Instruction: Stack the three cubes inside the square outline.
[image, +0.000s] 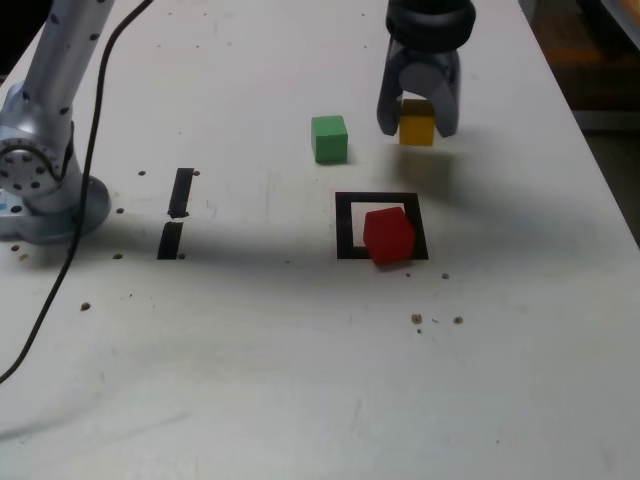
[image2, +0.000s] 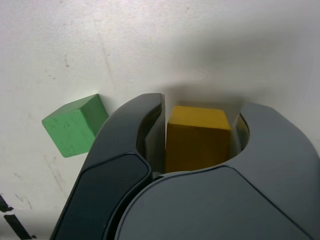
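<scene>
My gripper (image: 418, 124) is shut on the yellow cube (image: 417, 124), holding it a little above the white table at the back, past the far right corner of the square outline (image: 345, 225). In the wrist view the yellow cube (image2: 196, 137) sits clamped between the two dark fingers (image2: 127, 130). The red cube (image: 388, 236) rests inside the black tape square, turned at an angle and overlapping its near right edge. The green cube (image: 329, 138) lies on the table beyond the square, to the exterior view's left of my gripper, and shows beside the gripper as the green cube (image2: 75, 125).
Two short black tape strips (image: 176, 213) lie at the exterior view's left. The arm's grey base (image: 40, 170) stands at the far left with a black cable (image: 60, 290) trailing toward the front. Small dark crumbs (image: 436, 320) dot the table near the square.
</scene>
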